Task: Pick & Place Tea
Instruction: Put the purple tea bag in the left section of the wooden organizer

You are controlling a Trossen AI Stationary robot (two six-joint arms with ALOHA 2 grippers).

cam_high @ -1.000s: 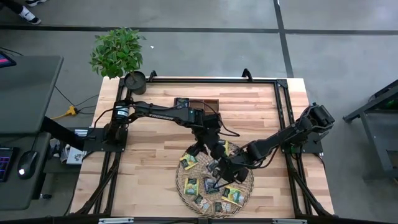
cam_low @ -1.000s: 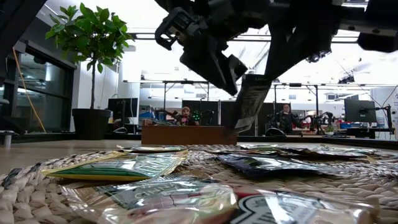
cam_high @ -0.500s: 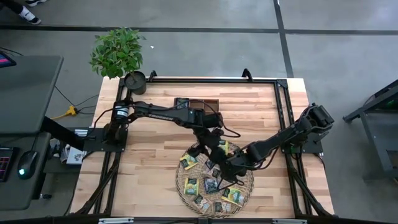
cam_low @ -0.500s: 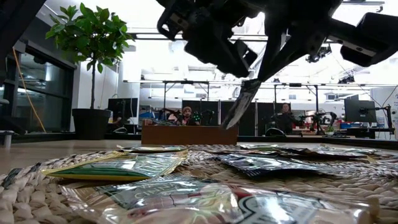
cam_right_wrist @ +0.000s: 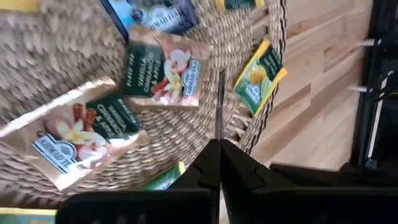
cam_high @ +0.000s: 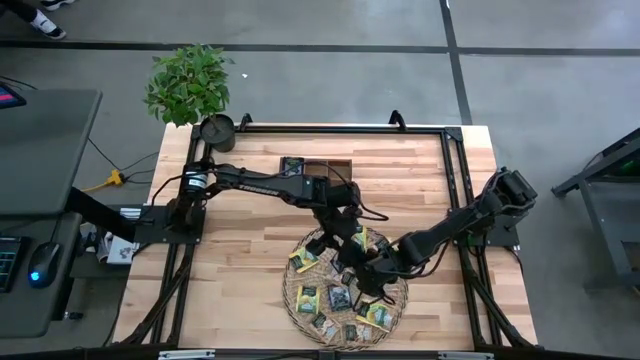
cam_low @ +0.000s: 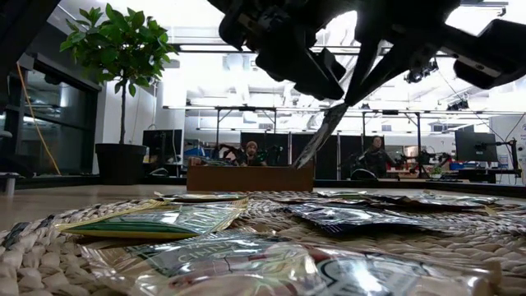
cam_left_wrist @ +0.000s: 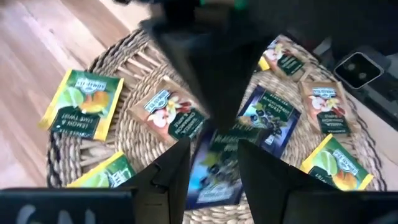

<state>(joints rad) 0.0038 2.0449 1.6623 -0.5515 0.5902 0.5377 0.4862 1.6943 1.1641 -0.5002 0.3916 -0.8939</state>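
- Where the table [cam_high: 250, 270] is viewed from above, the left arm reaches in from the left edge, and its gripper [cam_high: 338, 232] hangs over the far part of the round woven tray [cam_high: 292, 290].
- The left gripper's fingers [cam_left_wrist: 166, 177] stand apart with a gap between them; a dark blue sachet [cam_left_wrist: 214, 163] shows in that gap, but whether the fingers touch it cannot be told.
- Bare wood lies left of the tray and between the tray and the far table edge, apart from a small dark box [cam_high: 315, 168] near that edge.
- The tea sachets [cam_high: 306, 298] lie flat and scattered on the tray, in green, yellow and dark wrappers, several close to the rim.
- The right gripper [cam_right_wrist: 219, 152] is over the right part of the tray, fingers pinched shut on one sachet [cam_right_wrist: 219, 106], seen edge-on.
- In the low view that sachet [cam_low: 322, 138] hangs tilted, clear above the tray.
- The two grippers are close together above the tray, with little room between them.
- Right of the tray, bare wood runs to the table frame.
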